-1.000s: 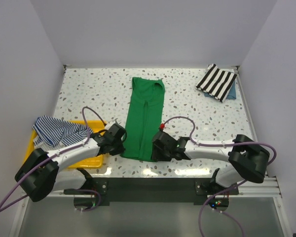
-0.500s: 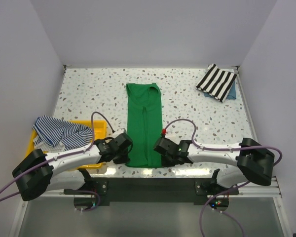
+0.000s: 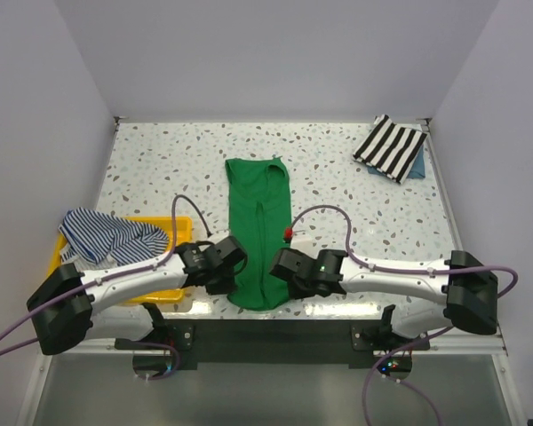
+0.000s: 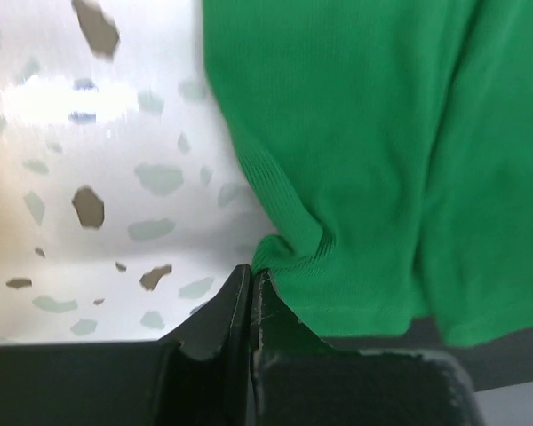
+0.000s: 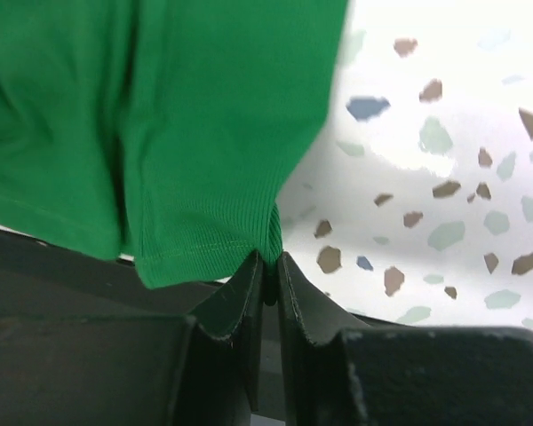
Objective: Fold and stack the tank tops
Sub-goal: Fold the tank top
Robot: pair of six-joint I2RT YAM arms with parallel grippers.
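- Green tank top (image 3: 259, 222) is the biggest cloth on the table (image 3: 160, 160). It lies flat down the table's middle as a narrow strip, with its long axis running from the table's near edge to the far side. The neck end points to the far side, and the hem stops just short of the near edge.
- The striped tank top (image 3: 107, 235) is heaped unfolded on the yellow tray (image 3: 179, 232) at the table's near left corner.
- A black-and-white striped cloth (image 3: 391, 146) lies folded at the table's far right corner.
- The left gripper (image 4: 251, 275) is low at the table's near edge, on the hem's left corner. Its fingers are pressed together on a small pucker of green cloth.
- The right gripper (image 5: 271, 262) mirrors it at the hem's right corner, its fingers pinching the stitched edge.
- The relation that matters is that the whole garment stretches away from both sets of fingertips toward the table's far side. Each arm is equally near its own corner.
- The likely next move is to lift the hem and carry it along that axis to meet the neck end. Both corners should stay level so the fold lands square.
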